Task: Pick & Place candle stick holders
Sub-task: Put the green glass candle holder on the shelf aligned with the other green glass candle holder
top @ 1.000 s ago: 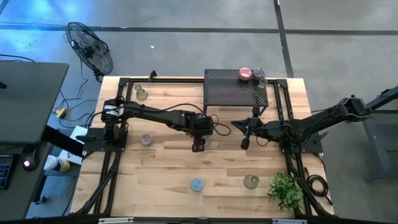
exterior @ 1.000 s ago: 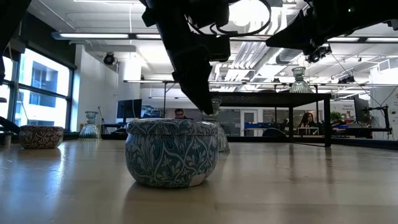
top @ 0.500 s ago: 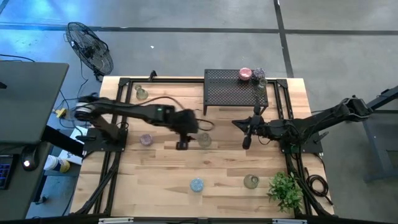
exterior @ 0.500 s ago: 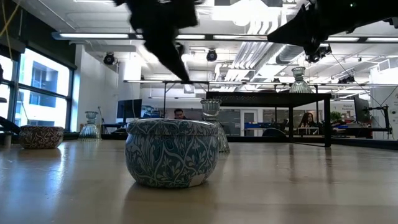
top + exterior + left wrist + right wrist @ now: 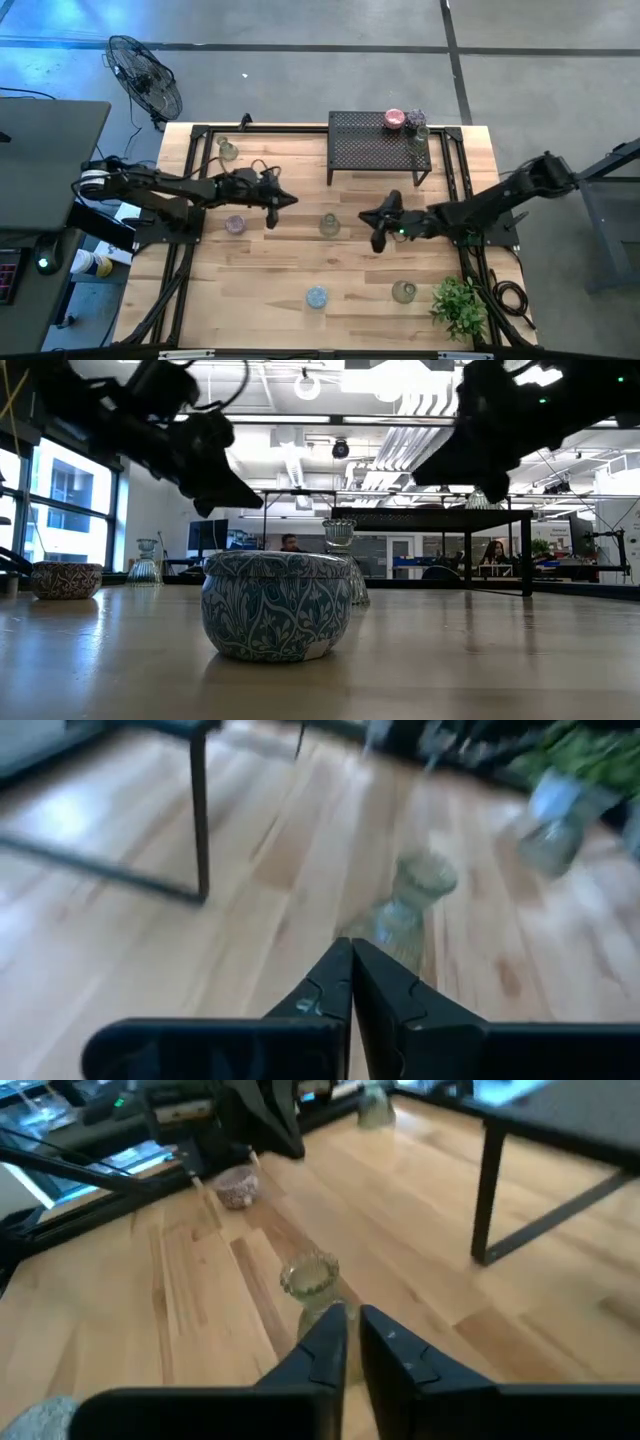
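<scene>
Here your clear glass holder (image 5: 329,225) stands upright on the wooden table (image 5: 260,270) in front of the black mesh stand (image 5: 378,143), between your two arms. Your left gripper (image 5: 275,207) hangs just beside it with fingers pressed together, holding nothing. Your right gripper (image 5: 378,237) sits near its other side, fingers nearly touching, empty too. The blue patterned holder (image 5: 276,605) rests nearer the table's front edge.
</scene>
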